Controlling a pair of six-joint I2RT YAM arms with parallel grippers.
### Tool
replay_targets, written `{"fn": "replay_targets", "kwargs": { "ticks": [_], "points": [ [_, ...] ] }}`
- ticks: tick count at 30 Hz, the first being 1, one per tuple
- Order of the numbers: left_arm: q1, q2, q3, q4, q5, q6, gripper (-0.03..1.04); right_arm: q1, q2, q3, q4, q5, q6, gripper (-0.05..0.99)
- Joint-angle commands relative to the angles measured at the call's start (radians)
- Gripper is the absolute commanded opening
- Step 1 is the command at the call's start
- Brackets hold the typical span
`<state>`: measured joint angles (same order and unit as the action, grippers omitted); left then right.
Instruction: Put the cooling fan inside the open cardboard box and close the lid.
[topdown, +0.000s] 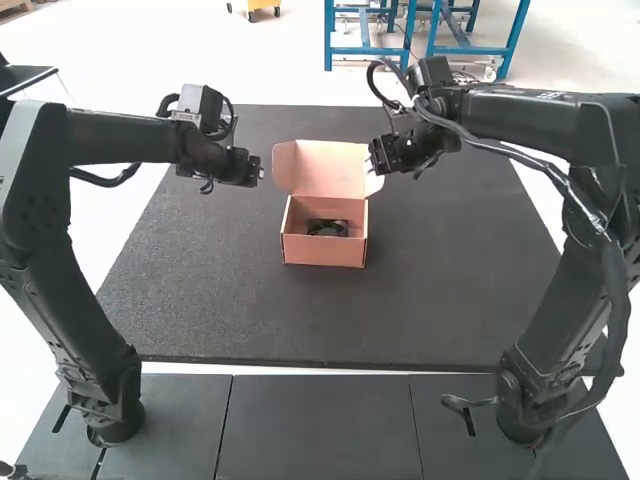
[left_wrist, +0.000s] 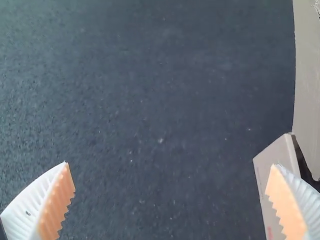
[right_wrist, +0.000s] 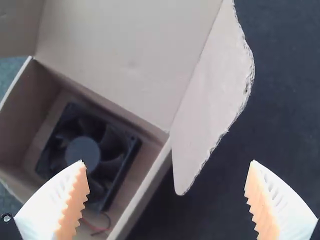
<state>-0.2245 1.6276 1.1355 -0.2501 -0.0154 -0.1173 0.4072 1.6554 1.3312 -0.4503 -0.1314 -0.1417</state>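
High view: a small tan cardboard box (topdown: 324, 245) sits near the middle of a dark grey rubber mat (topdown: 200, 280). Its lid (topdown: 320, 170) stands upright at the far side. A black square cooling fan (topdown: 327, 228) lies flat on the floor of the box. The left gripper (topdown: 256, 170) hovers just beside the lid's left edge, and the right gripper (topdown: 377, 160) hangs close to its right edge. In the left wrist view, white ribbed fingers (left_wrist: 47, 210) with orange pads are spread wide, released and holding nothing, with a corner of the box near one of them. In the right wrist view, that arm's fingers (right_wrist: 280, 210) are likewise parted and empty above the fan and the lid's side flap (right_wrist: 210, 100).
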Motion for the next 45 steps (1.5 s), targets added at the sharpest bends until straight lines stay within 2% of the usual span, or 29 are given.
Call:
{"fn": "replay_targets", "kwargs": {
  "ticks": [1,6,13,19,24,29,32,34,45],
  "points": [
    [0.004,0.012,0.021,0.018,-0.003,-0.008,0.90,-0.005,0.017,0.048,0.004,-0.011,0.019,0.71],
    [0.004,0.034,0.024,0.037,-0.003,-0.008,0.90,-0.007,0.038,0.062,0.005,-0.011,0.022,0.71],
    [-0.001,0.052,0.041,0.052,-0.003,-0.008,0.90,-0.007,0.049,0.071,0.009,-0.011,0.036,0.63],
    [-0.004,0.064,0.061,0.055,-0.003,-0.007,0.90,-0.007,0.052,0.071,0.015,-0.013,0.042,0.62],
    [-0.006,0.078,0.076,0.054,-0.003,-0.004,0.90,-0.008,0.057,0.071,0.030,-0.017,0.047,0.55],
    [-0.006,0.087,0.087,0.052,-0.003,-0.004,0.90,-0.010,0.070,0.071,0.047,-0.027,0.047,0.43],
    [-0.006,0.089,0.089,0.052,-0.003,-0.004,0.90,-0.010,0.078,0.072,0.051,-0.028,0.047,0.43],
    [-0.006,0.089,0.092,0.054,-0.003,-0.004,0.90,-0.010,0.086,0.074,0.055,-0.031,0.047,0.39],
    [-0.004,0.097,0.092,0.068,-0.003,-0.001,0.90,-0.010,0.141,0.123,0.078,-0.031,0.050,0.39]
  ]
}}
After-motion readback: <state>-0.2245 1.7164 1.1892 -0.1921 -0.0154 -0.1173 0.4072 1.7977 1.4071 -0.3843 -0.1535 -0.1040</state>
